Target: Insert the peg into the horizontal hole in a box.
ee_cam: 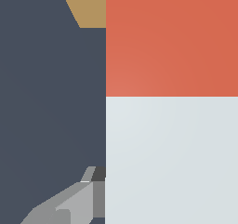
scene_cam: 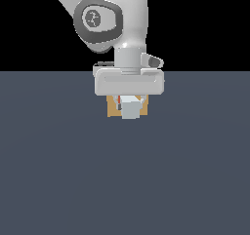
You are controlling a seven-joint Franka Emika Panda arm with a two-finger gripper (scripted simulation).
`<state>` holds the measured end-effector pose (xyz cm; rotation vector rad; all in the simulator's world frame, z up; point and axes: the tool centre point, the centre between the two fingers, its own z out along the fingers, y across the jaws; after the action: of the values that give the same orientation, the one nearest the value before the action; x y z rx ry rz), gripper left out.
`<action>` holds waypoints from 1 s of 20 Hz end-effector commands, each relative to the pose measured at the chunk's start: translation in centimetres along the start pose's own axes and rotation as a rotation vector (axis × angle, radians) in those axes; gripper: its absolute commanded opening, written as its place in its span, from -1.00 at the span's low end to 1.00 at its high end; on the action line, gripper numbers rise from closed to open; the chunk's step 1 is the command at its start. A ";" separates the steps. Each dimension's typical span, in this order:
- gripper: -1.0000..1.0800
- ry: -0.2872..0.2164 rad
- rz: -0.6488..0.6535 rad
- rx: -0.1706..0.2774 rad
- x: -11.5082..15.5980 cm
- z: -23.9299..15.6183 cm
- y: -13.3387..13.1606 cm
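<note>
The peg (scene_cam: 130,108) is held level under my gripper (scene_cam: 129,104), its pale grey-white end facing the exterior camera and a sliver of its orange-red half showing behind. The gripper is shut on the peg. The tan box (scene_cam: 113,110) stands right behind the peg, with only its edges showing on either side. The hole is hidden behind the peg and hand. In the wrist view the peg fills much of the picture, with its orange-red half (ee_cam: 172,42) toward the box (ee_cam: 86,7) and its pale half (ee_cam: 172,158) nearer. One grey finger (ee_cam: 76,202) lies against the peg's side.
The dark blue-grey floor (scene_cam: 58,180) spreads flat all around the box. The white arm (scene_cam: 122,19) rises above the hand against a black background. No other objects are in view.
</note>
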<state>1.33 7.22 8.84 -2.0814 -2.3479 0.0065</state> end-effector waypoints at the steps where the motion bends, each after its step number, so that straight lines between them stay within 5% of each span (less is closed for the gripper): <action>1: -1.00 0.000 -0.001 -0.004 0.5 -0.2 0.1; 13: -1.00 0.001 -0.001 -0.009 8.5 -0.4 0.1; 20: -1.00 0.001 -0.001 -0.010 10.1 -0.5 0.2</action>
<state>0.30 16.09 9.08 -2.0964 -2.3422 0.0095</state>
